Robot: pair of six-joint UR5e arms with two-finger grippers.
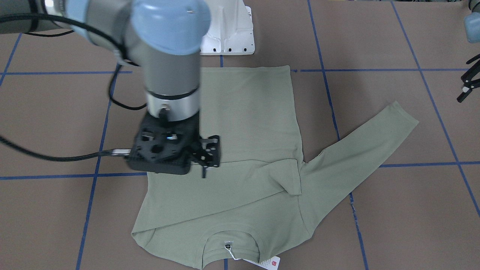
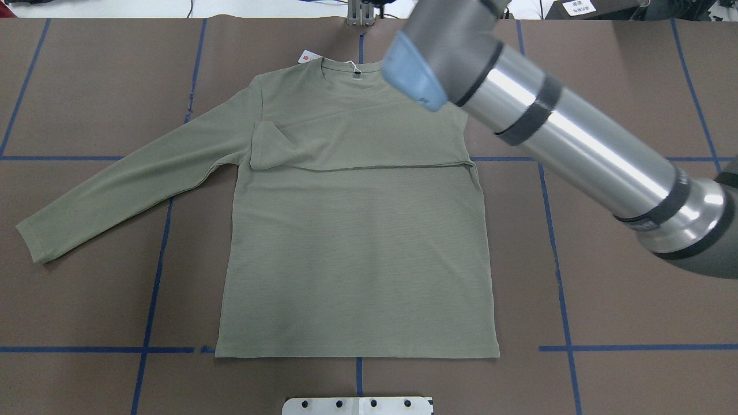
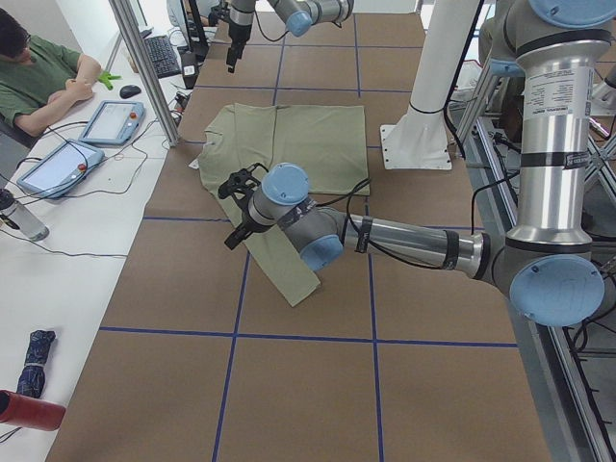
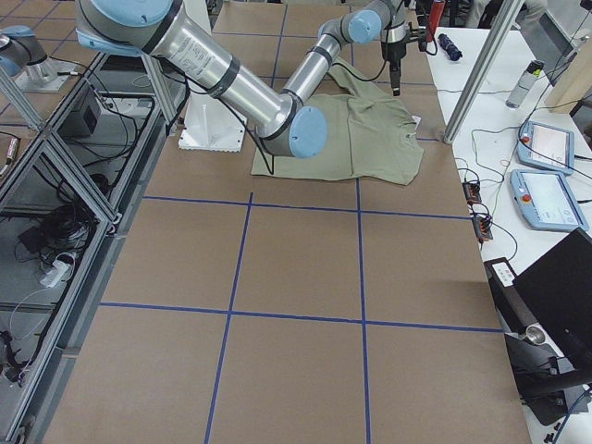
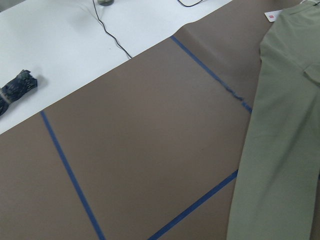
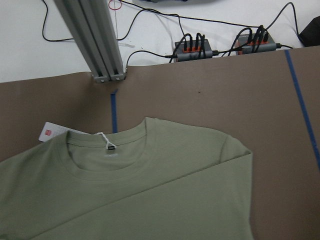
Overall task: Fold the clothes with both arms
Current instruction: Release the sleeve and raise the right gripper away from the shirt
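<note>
The sage-green long-sleeved shirt lies flat on the brown table, neck at the far edge. One sleeve is folded across the chest. The other sleeve stretches out toward the table's left. The white hang tag lies by the collar. My right gripper hangs over the shirt's side edge by the folded sleeve, with no cloth in it; I cannot tell how its jaws stand. My left gripper is beyond the outstretched cuff, its fingers apart and empty; it also shows in the exterior left view.
The white pedestal base stands at the robot's edge of the table. Blue tape lines cross the brown surface. An aluminium post and cable boxes stand past the far edge. A seated operator and teach pendants are at a side table.
</note>
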